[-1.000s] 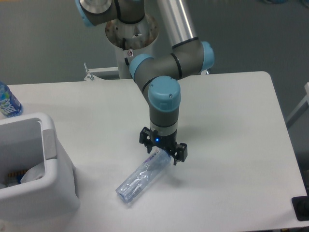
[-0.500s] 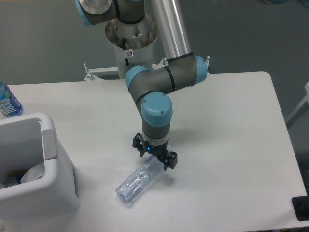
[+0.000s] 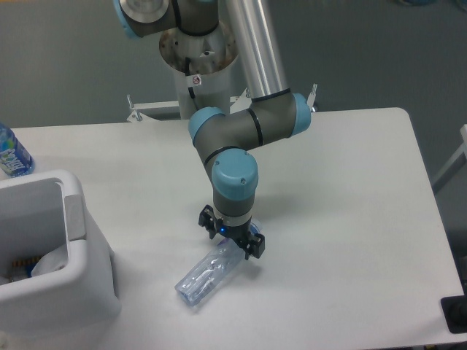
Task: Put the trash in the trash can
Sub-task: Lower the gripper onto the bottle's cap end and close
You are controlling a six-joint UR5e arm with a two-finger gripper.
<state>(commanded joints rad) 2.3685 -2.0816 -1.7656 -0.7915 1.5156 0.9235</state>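
Bottle: clear crushed plastic bottle [image 3: 211,272] lying flat on the white table [image 3: 350,197], to the right of the large boxy white plastic trash can [image 3: 66,299] and apart from it.
Long axis: runs diagonally, from the end nearest the trash can and the table's front edge up to the far end under the gripper.
Gripper: black two-finger gripper [image 3: 232,235], pointing down, directly over the bottle's far end.
Fingers: spread, one on each side of that end; contact cannot be confirmed.
Closing line: appears to run across the long axis, suited to a pinch.
Wrapper: crumpled white paper [image 3: 48,261] visible inside the trash can.
Other bottle: blue-labelled bottle [image 3: 12,152] behind the trash can.
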